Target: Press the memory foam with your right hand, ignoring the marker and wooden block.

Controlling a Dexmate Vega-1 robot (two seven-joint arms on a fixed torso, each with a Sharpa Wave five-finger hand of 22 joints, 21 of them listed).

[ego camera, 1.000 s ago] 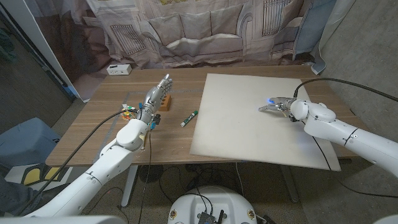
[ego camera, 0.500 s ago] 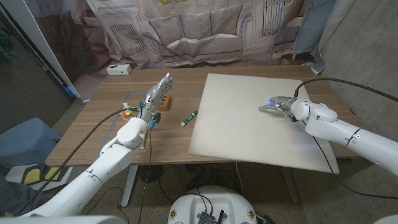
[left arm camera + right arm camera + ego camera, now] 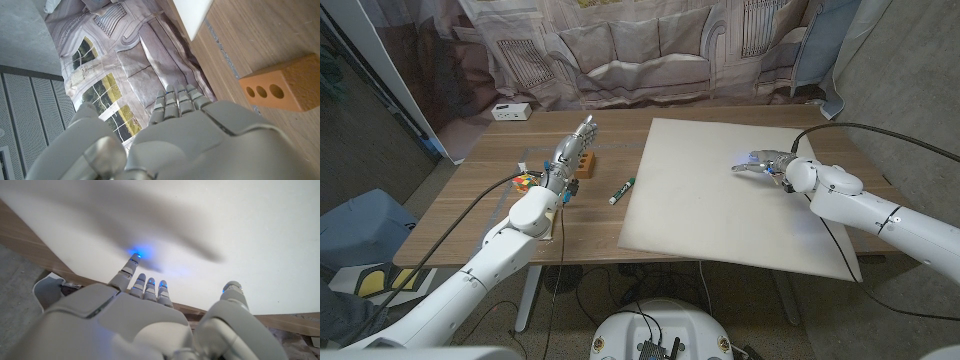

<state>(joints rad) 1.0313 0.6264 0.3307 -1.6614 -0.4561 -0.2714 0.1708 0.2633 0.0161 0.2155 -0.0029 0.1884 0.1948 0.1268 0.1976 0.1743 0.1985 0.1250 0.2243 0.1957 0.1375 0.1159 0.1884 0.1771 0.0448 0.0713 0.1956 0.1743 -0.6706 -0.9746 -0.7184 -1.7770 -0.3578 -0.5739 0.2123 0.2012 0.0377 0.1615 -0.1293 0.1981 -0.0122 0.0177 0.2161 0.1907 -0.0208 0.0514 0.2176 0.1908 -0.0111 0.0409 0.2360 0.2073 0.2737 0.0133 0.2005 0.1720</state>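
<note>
The memory foam (image 3: 740, 195) is a big white flat sheet. It lies on the right side of the wooden counter (image 3: 480, 215) and covers most of that side. One corner hangs a little past the counter's front edge.

The right hand (image 3: 760, 166) is over the far part of the foam. It holds nothing, and its fingers (image 3: 131, 265) are spread apart and reach out over the white sheet. I cannot tell if the fingertips touch the foam or float just above it. I think the hand is spread like this so it can push down on a wide patch at once.

The left hand (image 3: 572, 152) holds nothing too. Its fingers are straight and close together. It waits over the counter, well apart from the foam, next to the wooden block (image 3: 584, 165). The green marker (image 3: 623, 190) lies between the block and the foam's edge. Both should be left alone.
</note>
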